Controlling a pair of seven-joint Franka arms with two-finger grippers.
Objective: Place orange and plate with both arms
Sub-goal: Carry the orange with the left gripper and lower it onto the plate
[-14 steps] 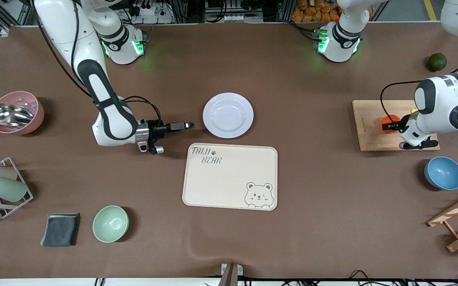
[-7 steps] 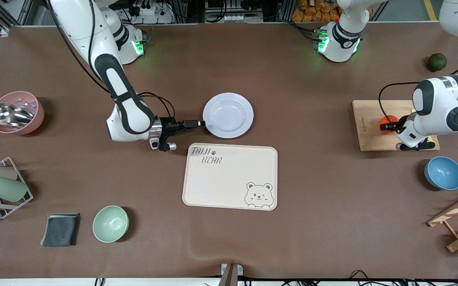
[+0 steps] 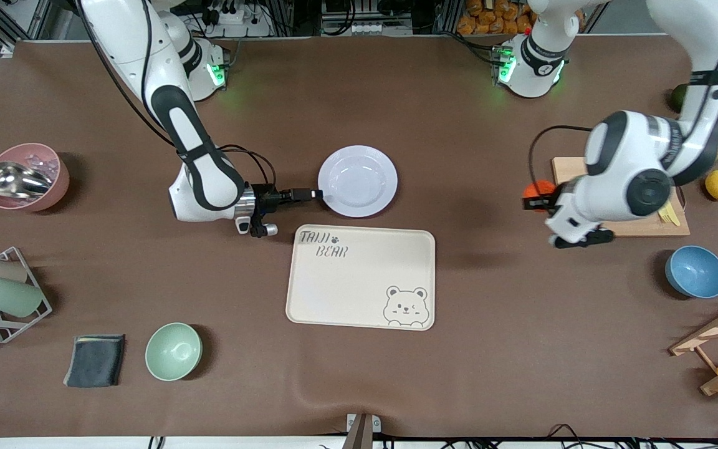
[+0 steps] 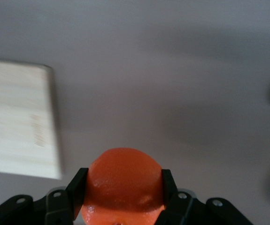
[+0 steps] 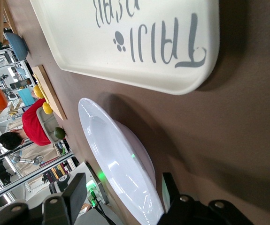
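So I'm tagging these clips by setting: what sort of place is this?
Most likely a robotics lab set up as a mock kitchen table: a brown mat laid with a plate, a bear tray and bowls, and metal framing and cables along the table edge by the arms' bases.

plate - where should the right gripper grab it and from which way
By the rim. The plate lies flat and shallow on the table, so only its thin raised edge fits between two fingers. Come in low and sideways from the right arm's end of the table, where the right gripper already straddles that edge, one finger above and one below.
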